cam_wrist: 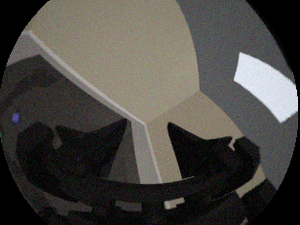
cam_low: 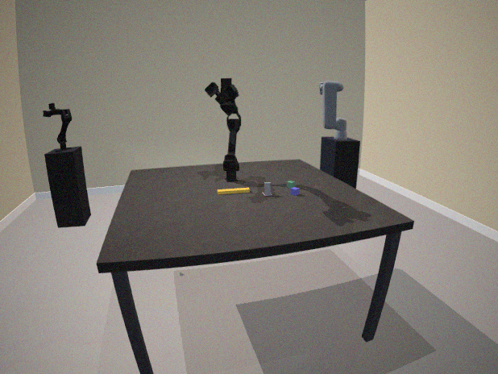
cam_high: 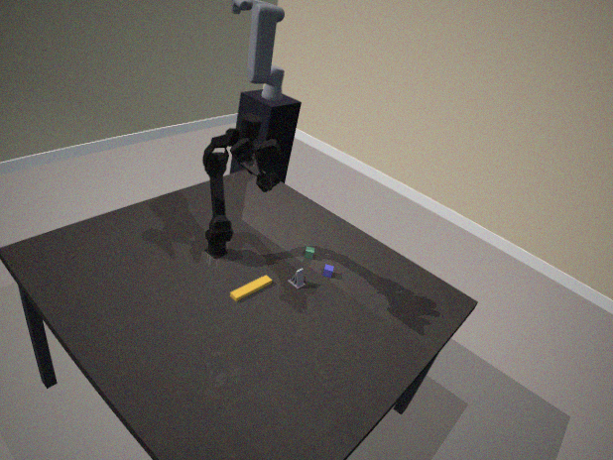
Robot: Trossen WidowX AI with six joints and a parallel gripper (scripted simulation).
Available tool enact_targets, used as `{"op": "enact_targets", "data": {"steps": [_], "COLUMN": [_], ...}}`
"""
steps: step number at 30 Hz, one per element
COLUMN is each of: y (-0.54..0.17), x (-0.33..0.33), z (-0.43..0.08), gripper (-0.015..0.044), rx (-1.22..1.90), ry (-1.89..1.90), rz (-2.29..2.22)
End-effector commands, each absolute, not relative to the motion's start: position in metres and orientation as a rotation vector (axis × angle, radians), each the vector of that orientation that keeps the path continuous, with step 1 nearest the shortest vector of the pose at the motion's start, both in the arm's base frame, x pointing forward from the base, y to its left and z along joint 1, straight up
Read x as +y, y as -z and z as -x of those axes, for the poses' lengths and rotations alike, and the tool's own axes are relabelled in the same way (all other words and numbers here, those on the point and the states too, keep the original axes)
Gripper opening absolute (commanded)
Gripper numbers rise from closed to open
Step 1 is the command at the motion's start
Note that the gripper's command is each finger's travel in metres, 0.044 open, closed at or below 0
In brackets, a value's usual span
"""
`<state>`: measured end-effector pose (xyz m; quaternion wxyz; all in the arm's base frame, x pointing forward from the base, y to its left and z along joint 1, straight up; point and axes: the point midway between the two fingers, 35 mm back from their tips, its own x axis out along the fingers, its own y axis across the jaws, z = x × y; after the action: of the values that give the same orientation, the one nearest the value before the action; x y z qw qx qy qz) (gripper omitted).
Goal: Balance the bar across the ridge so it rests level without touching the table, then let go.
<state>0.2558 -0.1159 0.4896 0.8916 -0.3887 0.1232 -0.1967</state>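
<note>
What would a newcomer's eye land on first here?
Probably the yellow bar, the brightest thing, lying on the dark table beside the small grey ridge. Next, the black arm rising behind it, its open gripper up high. Then the blue cube and green cube, past the ridge.

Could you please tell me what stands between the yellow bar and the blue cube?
The grey ridge stands between bar and cube, as the exterior view shows.
</note>
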Motion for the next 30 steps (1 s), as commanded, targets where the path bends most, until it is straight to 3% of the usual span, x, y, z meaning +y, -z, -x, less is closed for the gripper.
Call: {"op": "enact_targets", "data": {"steps": [1, 17, 30], "y": [-0.441, -0.294, -0.156], "x": [-0.119, -0.113, -0.083], "z": [-0.279, -0.307, -0.267], "gripper": [0.0315, 0.0315, 0.0315], "rx": [0.418, 0.835, 1.153], "ry": [0.296, -0.157, -0.845], "rz": [0.883, 1.126, 1.216]}}
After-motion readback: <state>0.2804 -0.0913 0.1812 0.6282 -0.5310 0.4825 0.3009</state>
